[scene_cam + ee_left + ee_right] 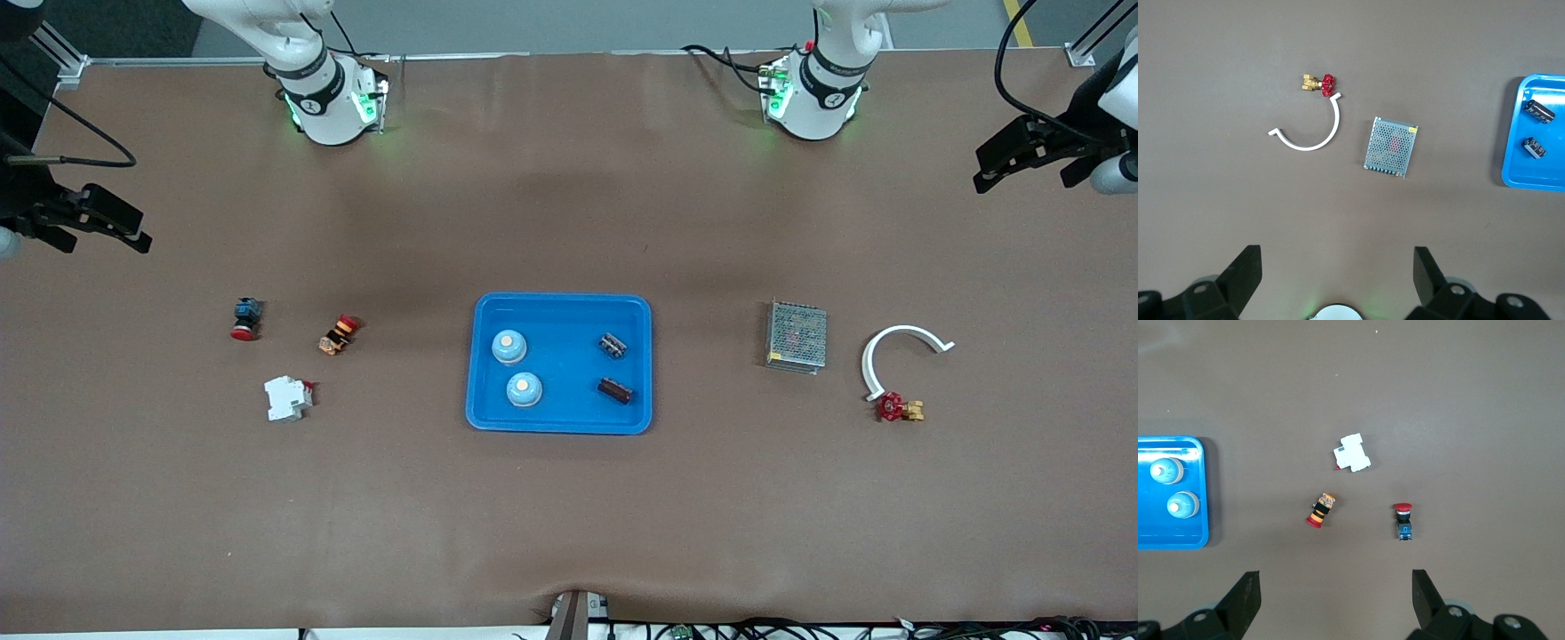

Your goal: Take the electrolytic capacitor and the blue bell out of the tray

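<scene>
With nothing lifted yet, two blue bells (pixel 516 368) and two capacitors (pixel 613 368) sit in the tray (pixel 560 307), and the left gripper (pixel 1335 277) and right gripper (pixel 1335 597) hang wide open over the table ends.

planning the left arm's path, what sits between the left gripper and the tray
In the left wrist view, a metal mesh box lies between the open left gripper and the blue tray; the white curved piece sits off beside it.
</scene>
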You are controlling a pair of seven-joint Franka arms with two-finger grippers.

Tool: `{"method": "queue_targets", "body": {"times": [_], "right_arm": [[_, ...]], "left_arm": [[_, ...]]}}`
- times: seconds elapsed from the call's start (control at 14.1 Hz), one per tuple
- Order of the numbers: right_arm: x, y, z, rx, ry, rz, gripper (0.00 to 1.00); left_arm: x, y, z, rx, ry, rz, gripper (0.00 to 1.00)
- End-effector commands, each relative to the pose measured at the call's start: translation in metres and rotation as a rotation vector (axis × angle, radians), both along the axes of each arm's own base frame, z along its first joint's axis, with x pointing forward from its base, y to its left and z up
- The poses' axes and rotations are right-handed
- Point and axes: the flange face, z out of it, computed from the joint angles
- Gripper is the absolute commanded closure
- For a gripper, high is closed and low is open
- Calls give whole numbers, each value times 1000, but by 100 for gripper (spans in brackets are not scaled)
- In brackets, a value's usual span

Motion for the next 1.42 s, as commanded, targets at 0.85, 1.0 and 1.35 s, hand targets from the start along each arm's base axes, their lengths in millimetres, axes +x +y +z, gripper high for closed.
{"method": "queue_targets", "body": {"times": [0.85, 1.0, 1.35], "right_arm": [[5, 12, 3, -7, -17, 23, 0], [6, 12, 5, -9, -23, 25, 0], [9, 16, 0, -10, -17, 33, 0]], "left_arm": [[24, -51, -74, 35, 154, 21, 0], [32, -89, -102, 47, 172, 90, 0], [58, -164, -175, 23, 174, 231, 0]]}}
